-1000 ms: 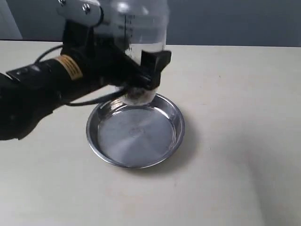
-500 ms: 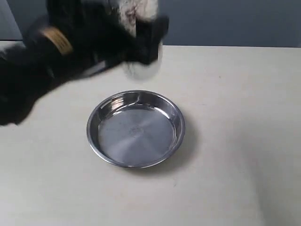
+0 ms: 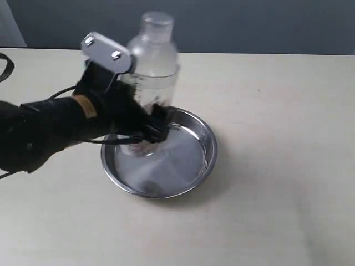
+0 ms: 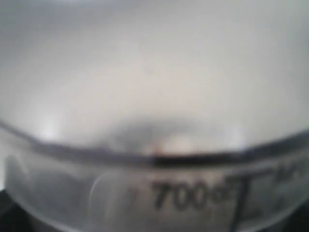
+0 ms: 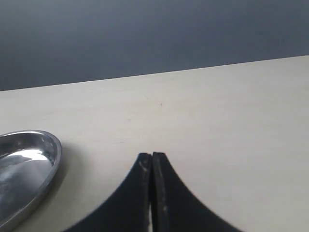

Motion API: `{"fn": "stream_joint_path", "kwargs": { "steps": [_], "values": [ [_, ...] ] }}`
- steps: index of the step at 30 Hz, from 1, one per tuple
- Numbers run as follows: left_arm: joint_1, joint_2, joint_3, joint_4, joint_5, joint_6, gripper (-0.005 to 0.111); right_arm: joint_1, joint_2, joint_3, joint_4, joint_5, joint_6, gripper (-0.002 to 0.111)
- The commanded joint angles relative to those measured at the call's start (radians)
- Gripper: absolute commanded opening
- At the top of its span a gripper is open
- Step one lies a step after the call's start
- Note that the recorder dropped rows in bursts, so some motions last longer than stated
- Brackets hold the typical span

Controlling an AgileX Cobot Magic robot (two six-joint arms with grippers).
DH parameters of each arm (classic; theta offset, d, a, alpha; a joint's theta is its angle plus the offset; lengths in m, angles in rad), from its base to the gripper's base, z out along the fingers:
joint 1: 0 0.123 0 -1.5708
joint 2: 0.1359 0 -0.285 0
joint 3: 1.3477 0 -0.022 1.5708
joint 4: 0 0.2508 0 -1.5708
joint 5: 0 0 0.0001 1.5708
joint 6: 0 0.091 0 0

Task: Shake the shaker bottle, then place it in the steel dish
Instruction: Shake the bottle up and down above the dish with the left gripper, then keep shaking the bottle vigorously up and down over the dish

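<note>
In the air above the steel dish [image 3: 191,158], clamps the shaker bottle [image 3: 153,66] in the left hand [image 3: 147,128]; risks catching the rim and toppling.

1. Bottle [image 3: 154,66]: I count one, fitted with one cap [image 3: 157,21].
2. Dish [image 3: 191,160]: I count one.
3. Grippers: I count two. The left gripper [image 3: 148,128] shows in the exterior view and the right gripper [image 5: 152,162] in its own wrist view.
4. Screws [image 3: 116,54]: I count two, both on one silver plate [image 3: 104,49] at the left wrist.
5. Table [image 3: 277,166]: I count one.
</note>
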Motion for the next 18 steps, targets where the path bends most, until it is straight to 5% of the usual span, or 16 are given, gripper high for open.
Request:
{"fn": "stream_joint_path", "kwargs": {
  "steps": [1, 3, 4, 5, 8, 10, 11, 12, 13, 14, 15, 16, 17, 18],
  "values": [
    [-0.003, 0.007, 0.031, 0.033, -0.061, -0.189, 0.0, 0.002, 0.004, 0.001, 0.0, -0.016, -0.004, -0.001],
    [-0.092, -0.028, 0.024, 0.371, -0.028, -0.261, 0.0, 0.002, 0.004, 0.001, 0.0, -0.016, -0.004, -0.001],
    [-0.112, -0.046, 0.024, 0.372, -0.038, -0.244, 0.0, 0.002, 0.004, 0.001, 0.0, -0.016, -0.004, -0.001],
    [-0.102, -0.049, 0.024, 0.287, -0.064, -0.201, 0.0, 0.002, 0.004, 0.001, 0.0, -0.016, -0.004, -0.001],
    [-0.024, -0.022, 0.023, -0.3, -0.205, -0.088, 0.0, 0.002, 0.004, 0.001, 0.0, -0.016, -0.004, -0.001],
    [-0.101, -0.043, -0.028, 0.155, 0.102, -0.089, 0.0, 0.002, 0.004, 0.001, 0.0, -0.012, -0.004, -0.001],
    [-0.139, -0.05, -0.03, 0.339, 0.17, -0.102, 0.0, 0.002, 0.004, 0.001, 0.0, -0.012, -0.004, -0.001],
    [-0.132, -0.049, -0.019, 0.372, 0.165, -0.114, 0.0, 0.002, 0.004, 0.001, 0.0, -0.012, -0.004, -0.001],
    [-0.013, -0.031, 0.012, 0.144, 0.028, -0.123, 0.0, 0.002, 0.004, 0.001, 0.0, -0.012, -0.004, -0.001],
    [0.045, -0.019, 0.023, -0.064, -0.055, -0.144, 0.0, 0.002, 0.004, 0.001, 0.0, -0.012, -0.004, -0.001],
    [0.043, -0.022, 0.008, -0.106, -0.04, -0.265, 0.0, 0.002, 0.004, 0.001, -0.002, -0.012, -0.004, -0.001],
    [0.006, -0.038, -0.015, 0.077, 0.044, -0.285, 0.0, 0.002, 0.004, 0.001, -0.002, -0.012, -0.004, -0.001],
    [-0.097, -0.075, -0.037, 0.481, 0.161, -0.3, 0.0, 0.002, 0.004, 0.001, -0.002, -0.012, -0.004, -0.001],
    [-0.105, -0.08, -0.037, 0.566, 0.159, -0.3, 0.0, 0.002, 0.004, 0.001, -0.002, -0.012, -0.004, -0.001]
  ]
}}
